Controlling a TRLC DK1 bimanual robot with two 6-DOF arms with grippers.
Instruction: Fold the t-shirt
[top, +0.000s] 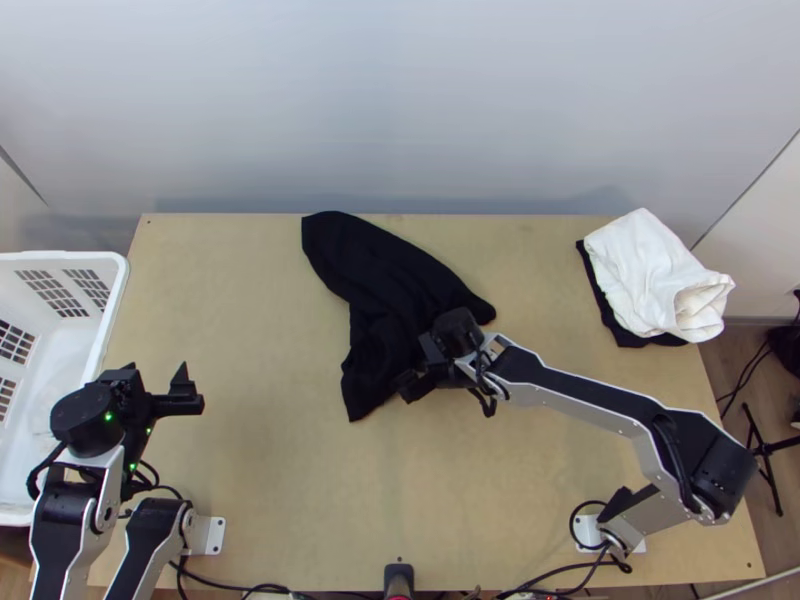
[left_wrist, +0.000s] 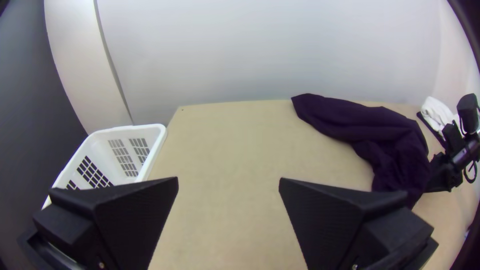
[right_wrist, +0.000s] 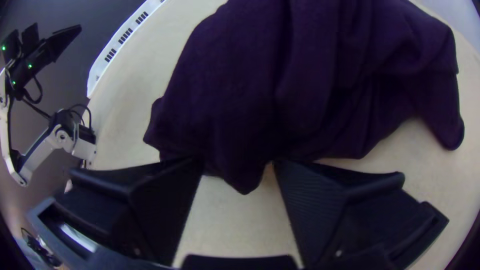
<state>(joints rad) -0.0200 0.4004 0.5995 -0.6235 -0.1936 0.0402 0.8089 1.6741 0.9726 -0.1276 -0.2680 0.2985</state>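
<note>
Beneath the right gripper (top: 416, 365), the t-shirt (top: 375, 285) is partly hidden.

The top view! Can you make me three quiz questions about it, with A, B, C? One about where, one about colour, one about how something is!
1. Where is the basket?
A) By the table's right side
B) By its left side
C) In its middle

2. What colour is the cloth lying on top of a black one?
A) White
B) Red
C) Green

3. How does the t-shirt lie?
A) Folded in a neat square
B) Hanging in the air
C) Rumpled on the table

Answers:
1: B, it stands beside the table's left edge.
2: A, white covers most of the black.
3: C, its outline is uneven and its cloth is wrinkled.
</note>
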